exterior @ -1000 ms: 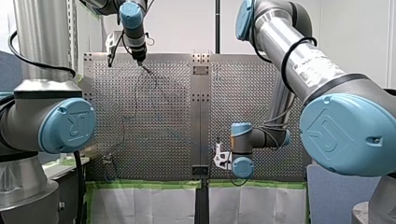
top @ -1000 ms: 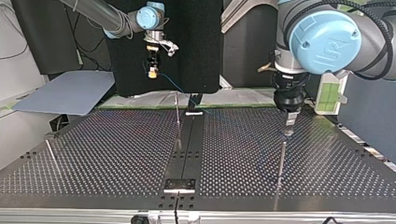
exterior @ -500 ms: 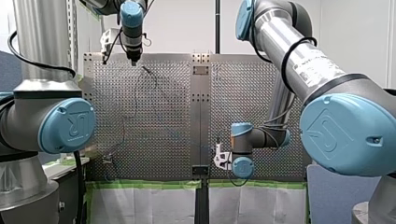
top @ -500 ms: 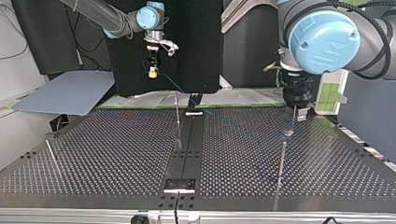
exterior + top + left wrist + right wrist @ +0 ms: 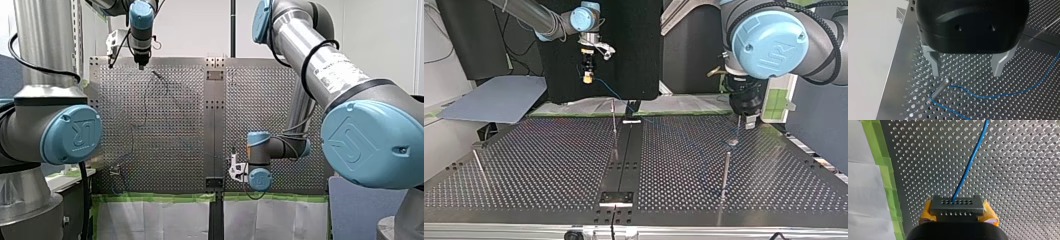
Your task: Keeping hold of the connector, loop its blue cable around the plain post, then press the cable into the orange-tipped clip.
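Note:
My right gripper (image 5: 957, 215) is shut with its yellow pads on a dark grey connector (image 5: 956, 204). The blue cable (image 5: 969, 165) leaves the connector and runs ahead over the perforated table (image 5: 1023, 182). In the top view my right gripper (image 5: 587, 78) hangs above the table's far edge, and the cable (image 5: 609, 92) slopes down from it. The cable (image 5: 998, 94) bends around the foot of the plain metal post (image 5: 941, 88). My left gripper (image 5: 967, 72) hovers open just above and behind that post, touching nothing. No orange-tipped clip shows clearly.
Thin metal rods stand near the table's centre seam (image 5: 614, 125), at the top view's right (image 5: 725, 170) and at its left (image 5: 478, 162). Green tape (image 5: 885, 170) and white paper border the table's edge. A grey board (image 5: 494, 100) lies off the table at the top view's left.
My left gripper has lifted off the post and drawn back toward the table's edge, leaving the cable around the post. My right gripper with the connector has stayed put.

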Robot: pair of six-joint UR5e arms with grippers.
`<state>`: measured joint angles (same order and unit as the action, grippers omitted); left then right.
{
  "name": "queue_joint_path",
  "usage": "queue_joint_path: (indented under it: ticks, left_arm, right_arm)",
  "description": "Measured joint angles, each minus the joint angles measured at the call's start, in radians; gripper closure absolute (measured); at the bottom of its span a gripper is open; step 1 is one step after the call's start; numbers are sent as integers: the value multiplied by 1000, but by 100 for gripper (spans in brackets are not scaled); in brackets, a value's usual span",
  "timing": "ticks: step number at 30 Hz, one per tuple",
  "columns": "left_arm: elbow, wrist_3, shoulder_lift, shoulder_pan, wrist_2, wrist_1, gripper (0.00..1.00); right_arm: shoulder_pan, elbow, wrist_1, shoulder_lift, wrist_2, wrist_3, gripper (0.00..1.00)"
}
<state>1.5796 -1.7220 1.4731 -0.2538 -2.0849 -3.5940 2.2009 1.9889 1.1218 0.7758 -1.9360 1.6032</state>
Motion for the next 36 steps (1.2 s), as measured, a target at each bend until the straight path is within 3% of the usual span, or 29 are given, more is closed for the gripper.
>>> queue_joint_path:
  ticks: [9, 14, 23, 36]
  left_arm:
    - [0, 30, 0, -8, 20, 27, 0]
    - [0, 77, 3, -14, 65, 69, 0]
    - [0, 162, 42, -31, 101, 107, 0]
    - [0, 266, 78, -85, 106, 198, 0]
  right_arm:
    - [0, 0, 0, 0, 1, 3, 100]
    - [0, 0, 0, 0, 3, 4, 100]
    - [0, 0, 5, 0, 19, 7, 100]
    - [0, 0, 6, 0, 24, 17, 100]
